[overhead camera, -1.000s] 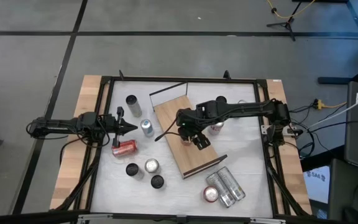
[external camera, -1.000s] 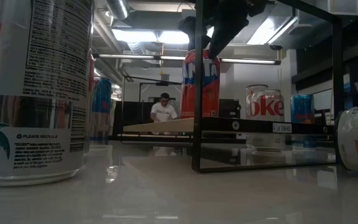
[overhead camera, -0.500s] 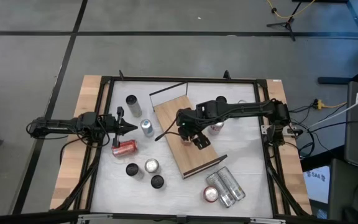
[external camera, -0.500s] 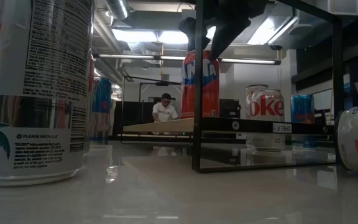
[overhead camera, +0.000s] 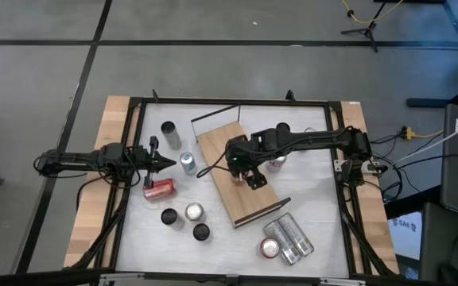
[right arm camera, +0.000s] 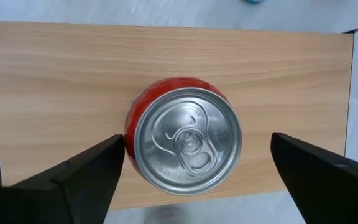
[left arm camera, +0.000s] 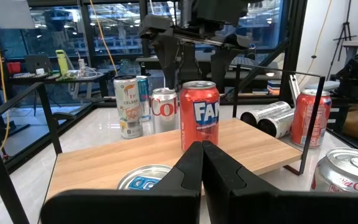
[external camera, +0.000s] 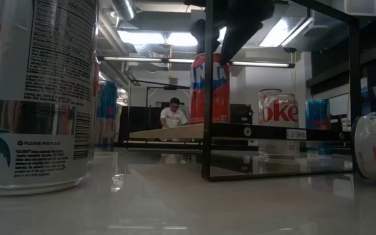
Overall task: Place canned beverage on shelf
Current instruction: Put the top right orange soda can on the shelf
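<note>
A red canned beverage (right arm camera: 185, 140) stands upright on its base on the light wooden shelf (overhead camera: 249, 202), near the shelf's middle. My right gripper (right arm camera: 197, 149) hangs over it, pointing steeply down and open. One finger (right arm camera: 89, 174) stands on each side of the can's top, apart from it. In the left wrist view the same can (left arm camera: 199, 118) stands on the board with the right arm's fingers above it. My left gripper (overhead camera: 169, 163) waits at the table's left, level and shut, holding nothing.
Loose cans stand left of the shelf: a silver one (overhead camera: 170, 133), a blue one (overhead camera: 188, 163) and others (overhead camera: 194, 212); a red one (overhead camera: 159, 188) lies down. Silver cans (overhead camera: 289, 237) lie at the near right. A black rail (overhead camera: 213, 115) frames the shelf's far end. A person (external camera: 173, 116) is far behind.
My right gripper has opened over the red can and let go of it, staying above it. The can stands on the shelf where it was.
</note>
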Controlling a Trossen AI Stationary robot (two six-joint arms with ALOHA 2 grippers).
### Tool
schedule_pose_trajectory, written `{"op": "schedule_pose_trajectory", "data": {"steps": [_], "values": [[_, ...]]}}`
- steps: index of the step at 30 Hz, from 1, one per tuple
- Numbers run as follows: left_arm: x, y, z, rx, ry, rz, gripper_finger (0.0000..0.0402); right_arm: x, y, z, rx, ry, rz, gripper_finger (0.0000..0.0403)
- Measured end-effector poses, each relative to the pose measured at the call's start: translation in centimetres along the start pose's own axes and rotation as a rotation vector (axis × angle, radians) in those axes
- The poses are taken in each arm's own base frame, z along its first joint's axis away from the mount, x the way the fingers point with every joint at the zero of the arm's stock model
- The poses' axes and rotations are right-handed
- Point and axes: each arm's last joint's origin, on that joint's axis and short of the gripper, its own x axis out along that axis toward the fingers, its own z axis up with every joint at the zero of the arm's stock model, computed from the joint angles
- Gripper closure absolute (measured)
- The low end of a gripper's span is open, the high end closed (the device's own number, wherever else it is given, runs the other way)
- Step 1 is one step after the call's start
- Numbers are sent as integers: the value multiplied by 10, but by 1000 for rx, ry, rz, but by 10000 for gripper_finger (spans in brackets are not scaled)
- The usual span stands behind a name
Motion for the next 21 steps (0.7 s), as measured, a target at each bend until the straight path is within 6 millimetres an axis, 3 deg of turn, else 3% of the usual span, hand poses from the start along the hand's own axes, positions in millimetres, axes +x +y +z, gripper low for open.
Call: {"op": "schedule_pose_trajectory", "data": {"steps": [13,21], "values": [[0,0,0,0,0,0,401,-3,0,0,217,-8,-4,8],[0,0,0,0,0,0,401,-3,0,0,513,-9,-2,8]]}}
